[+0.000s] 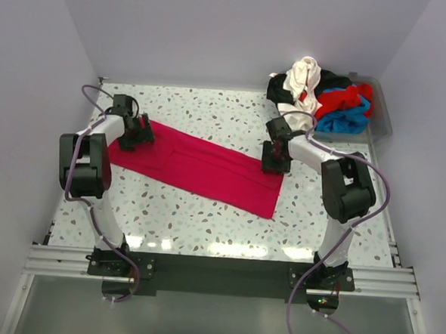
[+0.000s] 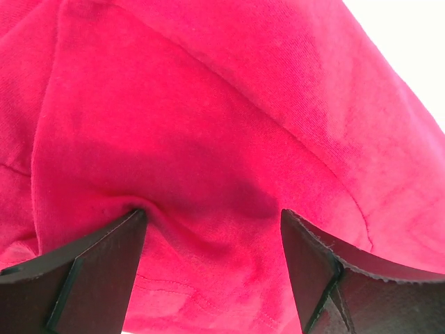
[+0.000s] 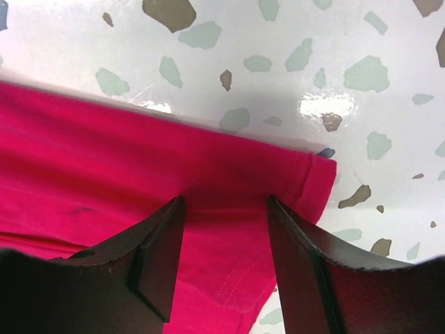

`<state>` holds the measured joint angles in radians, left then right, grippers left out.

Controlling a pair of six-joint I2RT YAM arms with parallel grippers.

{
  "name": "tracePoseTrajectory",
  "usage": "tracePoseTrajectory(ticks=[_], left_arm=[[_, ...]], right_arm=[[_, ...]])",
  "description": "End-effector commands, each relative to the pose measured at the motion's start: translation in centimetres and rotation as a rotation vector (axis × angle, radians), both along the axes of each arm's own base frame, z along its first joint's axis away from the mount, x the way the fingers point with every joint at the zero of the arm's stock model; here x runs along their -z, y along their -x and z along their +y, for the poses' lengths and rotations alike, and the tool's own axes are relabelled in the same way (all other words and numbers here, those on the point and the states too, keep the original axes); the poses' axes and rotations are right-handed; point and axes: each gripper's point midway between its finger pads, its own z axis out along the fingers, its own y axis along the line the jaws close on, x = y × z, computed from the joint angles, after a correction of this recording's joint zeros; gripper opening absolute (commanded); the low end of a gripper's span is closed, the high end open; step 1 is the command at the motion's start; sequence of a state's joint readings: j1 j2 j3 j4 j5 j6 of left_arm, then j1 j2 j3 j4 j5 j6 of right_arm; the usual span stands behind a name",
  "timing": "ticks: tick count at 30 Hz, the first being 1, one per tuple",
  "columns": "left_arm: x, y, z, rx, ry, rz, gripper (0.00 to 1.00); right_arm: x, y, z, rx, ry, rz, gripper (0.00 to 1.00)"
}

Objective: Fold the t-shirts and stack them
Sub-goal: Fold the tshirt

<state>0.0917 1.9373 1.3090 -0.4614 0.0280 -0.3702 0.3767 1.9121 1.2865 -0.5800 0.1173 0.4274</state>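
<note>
Straddling crimson t-shirt (image 1: 200,169), left claw (image 2: 212,217), right claw (image 3: 226,203), parted.

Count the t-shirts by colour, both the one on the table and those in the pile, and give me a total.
Crimson-pink shirt: 1
Cream-white shirt: 1
Black shirt: 1
Red shirt: 1
Blue shirt: 1
Total: 5, as far as the tangled pile shows.

Speckled white table (image 1: 204,226) under flat crimson-pink t-shirt (image 1: 200,166), grey bin (image 1: 383,120) at far-right corner
</note>
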Motion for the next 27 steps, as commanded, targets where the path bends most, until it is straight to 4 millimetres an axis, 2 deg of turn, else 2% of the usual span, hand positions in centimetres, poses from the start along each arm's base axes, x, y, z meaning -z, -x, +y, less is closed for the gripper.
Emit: tracePoseTrajectory(ticks=[1,2,5,7,9,13,16,21,22,24,27], left_arm=[[1.6,-3.1,-1.1,0.083,0.067,-0.067,0.83],[1.1,-4.1,-1.3,0.104,0.074,-0.098,0.83],[0.4,-5.2,-2.1,0.143,0.097,-0.128,0.85],[-0.2,-5.1,-1.7,0.141,0.075,-0.126,0.86],[-0.4,-4.4,-0.9,0.129,0.038,-0.115,0.88],[1.5,-1.7,1.6,0.066,-0.063,0.0,0.89],[1.9,-0.2,2.7,0.044,-0.106,0.042,0.9],[-1.6,-0.1,3.2,0.017,-0.139,-0.001,0.93],[-2.9,-0.8,3.3,0.013,-0.142,-0.031,0.93],[-4.1,-1.5,3.3,0.008,-0.14,-0.059,0.94],[-6.8,-4.5,3.7,-0.005,-0.15,-0.147,0.95]], right_arm=[[1.6,2.2,-2.9,0.061,0.117,0.097,0.55],[2.0,2.9,-3.3,0.069,0.12,0.114,0.55],[2.4,4.2,-3.6,0.094,0.099,0.152,0.55],[2.6,5.3,-3.8,0.101,0.092,0.173,0.55],[2.8,6.2,-3.8,0.101,0.08,0.189,0.55],[2.8,7.2,-3.6,0.098,0.059,0.207,0.55],[2.8,8.0,-3.3,0.092,0.034,0.222,0.55],[2.6,9.2,-3.4,0.082,0.025,0.24,0.55],[2.3,9.2,-3.4,0.082,0.022,0.233,0.55],[2.0,9.0,-3.4,0.084,0.019,0.222,0.55],[1.0,8.2,-3.1,0.076,0.007,0.193,0.56]])
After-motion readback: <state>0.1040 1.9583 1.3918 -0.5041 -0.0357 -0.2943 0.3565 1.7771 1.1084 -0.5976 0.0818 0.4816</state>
